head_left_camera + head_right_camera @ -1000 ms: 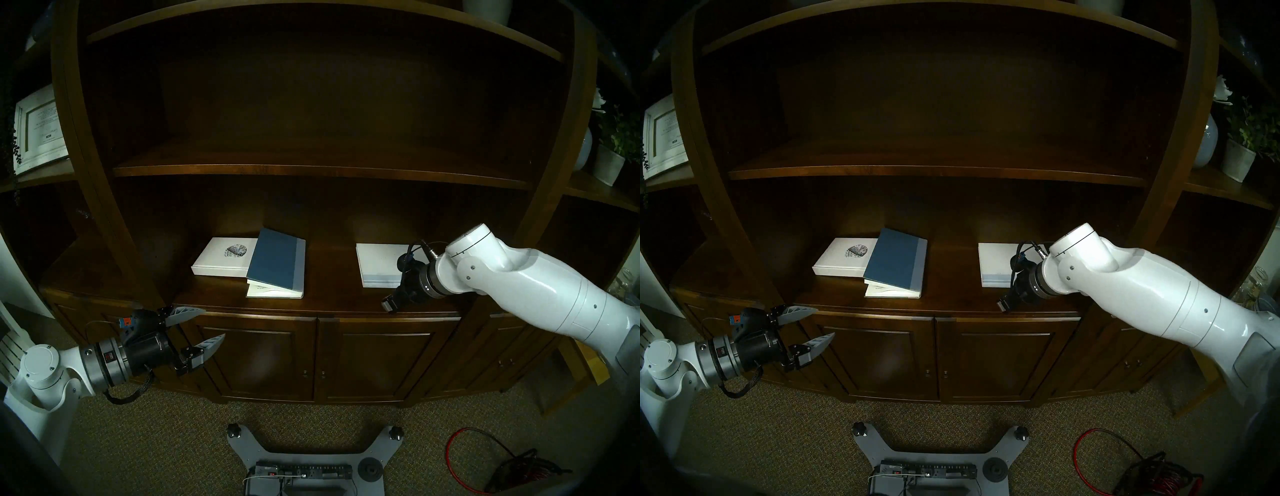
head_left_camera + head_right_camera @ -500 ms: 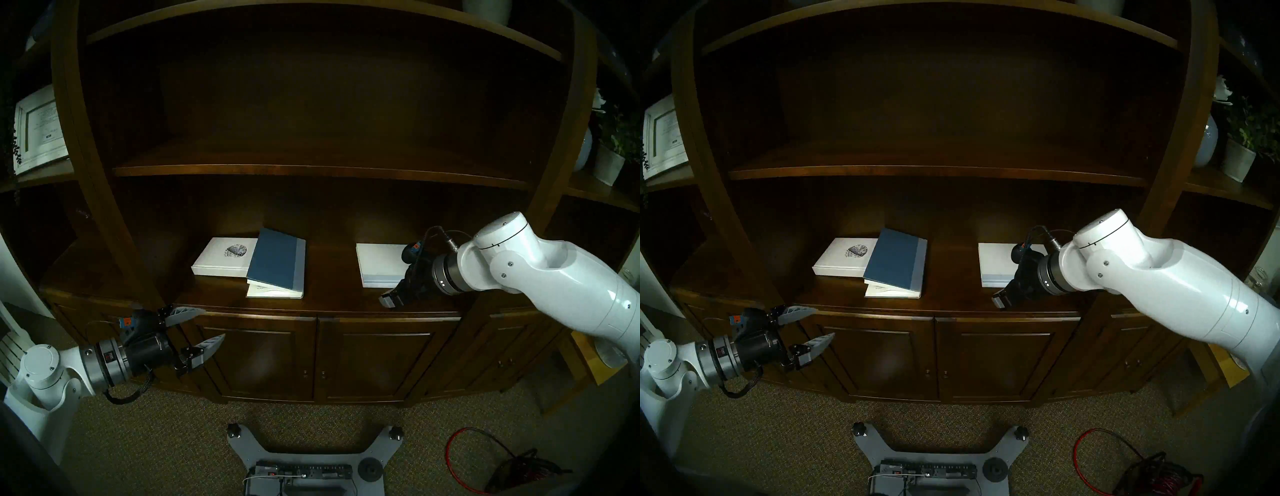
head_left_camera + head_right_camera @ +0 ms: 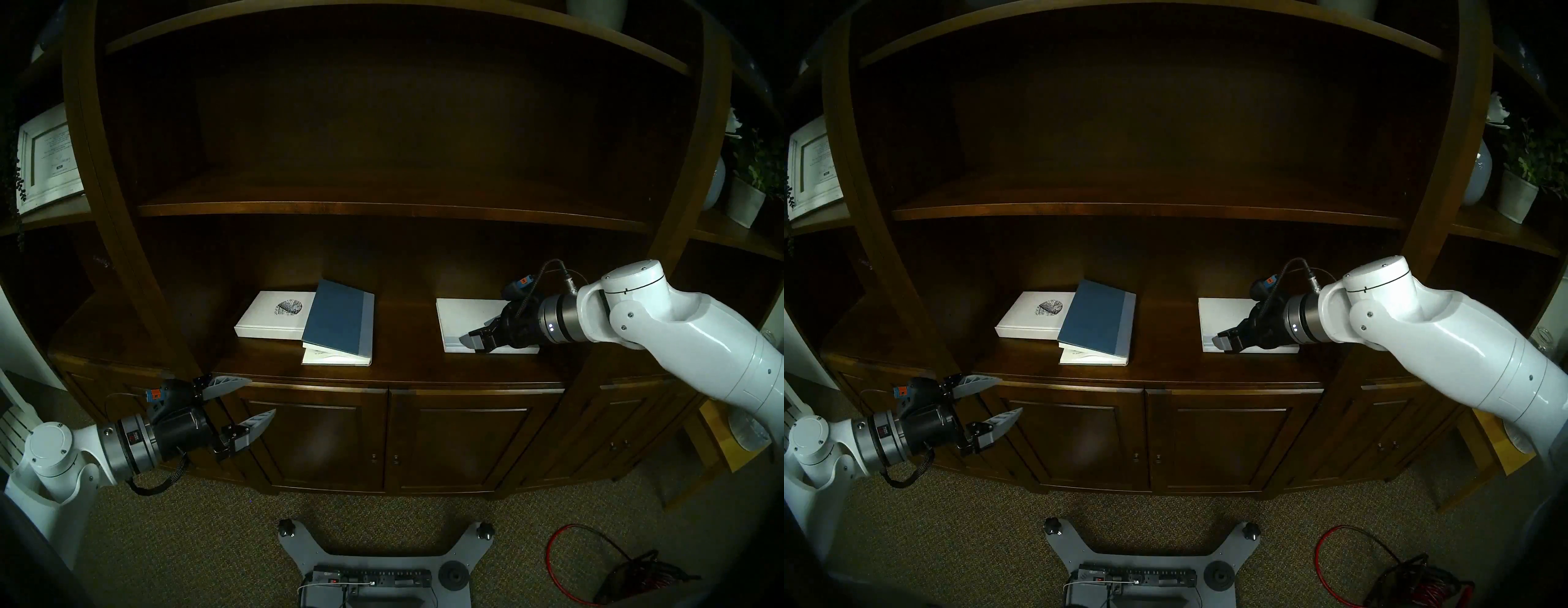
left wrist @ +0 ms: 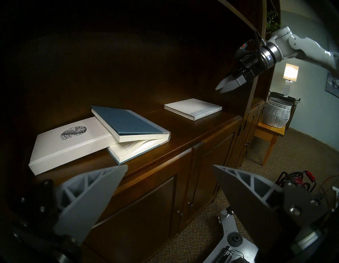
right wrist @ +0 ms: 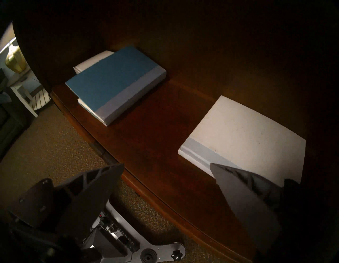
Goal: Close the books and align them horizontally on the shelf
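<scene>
Three books lie on the dark wooden shelf (image 3: 407, 367). At the left is a closed white book with an oval speckled picture (image 3: 271, 318) (image 4: 73, 141). A blue book (image 3: 339, 318) (image 4: 128, 121) (image 5: 110, 82) leans on its right edge, half open, with cream pages showing underneath. A plain white book (image 3: 464, 316) (image 5: 247, 132) lies closed at the right. My right gripper (image 3: 473, 341) (image 5: 167, 164) hovers open well above this book, holding nothing. My left gripper (image 3: 259, 401) (image 4: 170, 165) hangs open and empty in front of the shelf, higher than its front edge, at the left.
Panelled cabinet doors (image 3: 314, 441) sit under the shelf and a thinner board (image 3: 382, 208) runs above it. A framed picture (image 3: 46, 157) stands far left, a potted plant (image 3: 746, 199) far right. My base (image 3: 373, 569) and a red cable (image 3: 594, 564) lie on the carpet.
My right arm rose higher over the plain white book, the wrist turning a little. The left arm and the books stayed still.
</scene>
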{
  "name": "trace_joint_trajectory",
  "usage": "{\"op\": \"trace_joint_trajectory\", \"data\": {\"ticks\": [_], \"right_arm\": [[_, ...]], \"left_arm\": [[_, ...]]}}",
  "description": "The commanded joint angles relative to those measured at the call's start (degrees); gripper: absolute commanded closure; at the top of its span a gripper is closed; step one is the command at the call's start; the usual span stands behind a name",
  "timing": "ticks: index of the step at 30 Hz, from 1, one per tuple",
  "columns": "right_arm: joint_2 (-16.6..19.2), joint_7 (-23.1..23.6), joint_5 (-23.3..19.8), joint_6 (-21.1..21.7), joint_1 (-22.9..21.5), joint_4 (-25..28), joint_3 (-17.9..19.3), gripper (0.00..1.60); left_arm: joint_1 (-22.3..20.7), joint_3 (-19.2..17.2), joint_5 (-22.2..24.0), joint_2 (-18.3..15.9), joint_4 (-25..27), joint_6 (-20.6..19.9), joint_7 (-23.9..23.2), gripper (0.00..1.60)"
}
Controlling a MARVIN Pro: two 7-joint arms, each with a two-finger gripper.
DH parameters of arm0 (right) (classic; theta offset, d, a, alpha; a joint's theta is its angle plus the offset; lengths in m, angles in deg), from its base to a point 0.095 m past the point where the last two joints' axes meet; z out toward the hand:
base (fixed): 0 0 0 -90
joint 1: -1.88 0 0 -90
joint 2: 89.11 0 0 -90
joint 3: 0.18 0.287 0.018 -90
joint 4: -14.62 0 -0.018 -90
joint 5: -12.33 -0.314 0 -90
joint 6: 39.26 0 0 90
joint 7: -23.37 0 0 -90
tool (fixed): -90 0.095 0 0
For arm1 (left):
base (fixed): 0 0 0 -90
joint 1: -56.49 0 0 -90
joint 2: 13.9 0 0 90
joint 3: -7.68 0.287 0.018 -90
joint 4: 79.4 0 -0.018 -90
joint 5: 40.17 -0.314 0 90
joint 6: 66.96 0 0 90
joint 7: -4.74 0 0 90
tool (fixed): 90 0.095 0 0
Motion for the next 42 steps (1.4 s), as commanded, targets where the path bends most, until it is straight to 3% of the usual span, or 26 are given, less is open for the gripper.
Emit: {"op": "trace_joint_trajectory", "data": {"ticks": [1,6,11,13,20,24,29,37,42], "right_arm": [[-5.04,6.91,3.02,-6.68,-0.73,-4.25,-0.2,0.0],[-10.11,8.86,5.59,-7.78,-1.87,-7.29,-1.99,0.0],[-12.6,9.53,6.86,-8.36,-3.05,-7.77,-4.51,0.0],[-15.7,10.47,8.44,-8.39,-3.3,-8.9,-4.71,0.0],[-17.52,7.88,12.71,-10.03,-3.84,-7.85,-6.02,0.0],[-16.97,5.89,14.37,-10.39,-3.2,-6.64,-6.24,0.0],[-11.29,3.3,14.23,-11.24,-0.78,-2.23,-5.36,0.0],[-7.32,3.62,11.87,-13.25,1.27,-0.61,-4.42,0.0],[-6.8,4.82,12.73,-14.5,1.41,-0.63,-4.83,0.0]], "left_arm": [[-0.56,-0.67,0.55,0.02,1.02,0.25,-0.09,0.0],[-0.56,-0.66,0.53,0.01,1.0,0.25,-0.09,0.0],[-0.58,-0.63,0.5,0.0,0.97,0.26,-0.08,0.0],[-0.58,-0.62,0.49,-0.01,0.97,0.26,-0.08,0.0],[-0.57,-0.65,0.52,0.01,0.99,0.25,-0.09,0.0],[-0.55,-0.69,0.56,0.04,1.03,0.24,-0.1,0.0],[-0.55,-0.71,0.57,0.05,1.05,0.23,-0.11,0.0],[-0.54,-0.72,0.58,0.06,1.05,0.22,-0.11,0.0],[-0.54,-0.73,0.59,0.07,1.07,0.21,-0.12,0.0]]}}
